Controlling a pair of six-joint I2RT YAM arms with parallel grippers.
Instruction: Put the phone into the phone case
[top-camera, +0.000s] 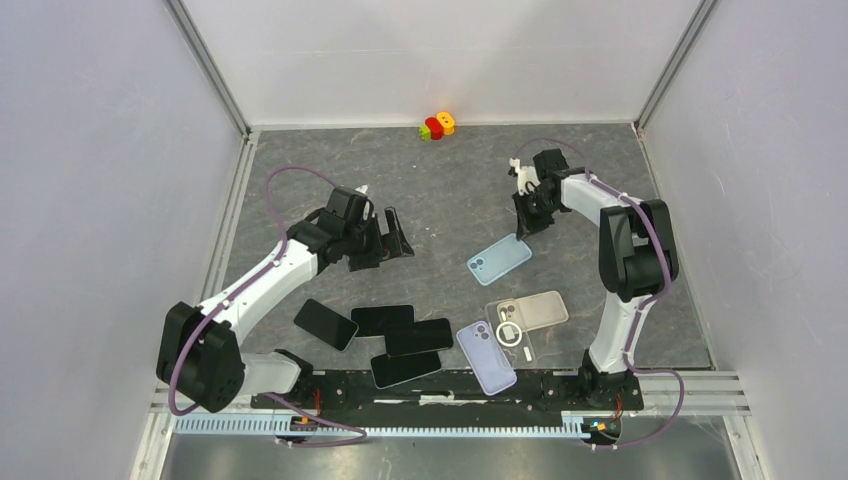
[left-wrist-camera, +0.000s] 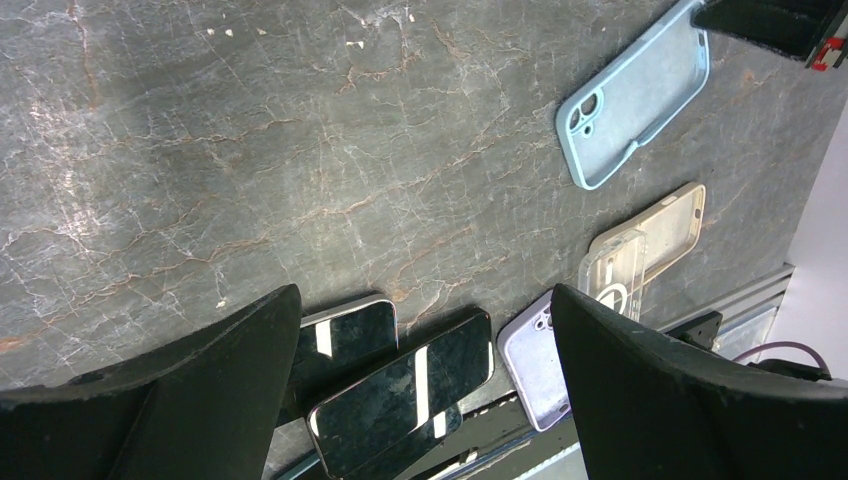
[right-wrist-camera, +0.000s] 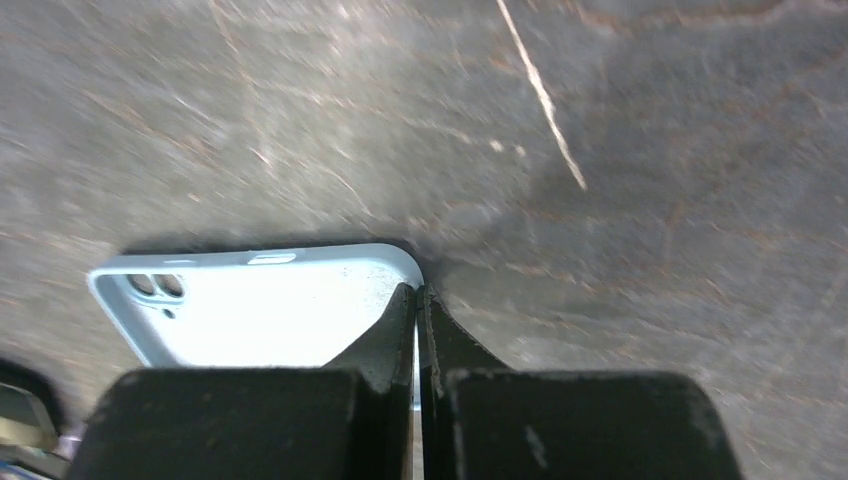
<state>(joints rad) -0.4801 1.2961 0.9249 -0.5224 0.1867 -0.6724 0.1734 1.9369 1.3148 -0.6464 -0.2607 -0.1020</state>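
A light blue phone case (top-camera: 499, 259) lies open side up in the middle of the table. My right gripper (top-camera: 527, 222) is shut on the rim at its far end; in the right wrist view the closed fingertips (right-wrist-camera: 418, 295) pinch the case (right-wrist-camera: 250, 305) wall. Several black phones (top-camera: 382, 319) lie face up near the front edge. My left gripper (top-camera: 390, 240) is open and empty, hovering above the table left of the blue case. The left wrist view (left-wrist-camera: 425, 300) shows two overlapping phones (left-wrist-camera: 400, 390) between its fingers and the blue case (left-wrist-camera: 635, 100) beyond.
A purple case (top-camera: 486, 356), a clear case (top-camera: 510, 330) and a beige translucent case (top-camera: 540, 308) lie at the front right. A small red, yellow and green toy (top-camera: 437, 126) sits by the back wall. Walls enclose the table.
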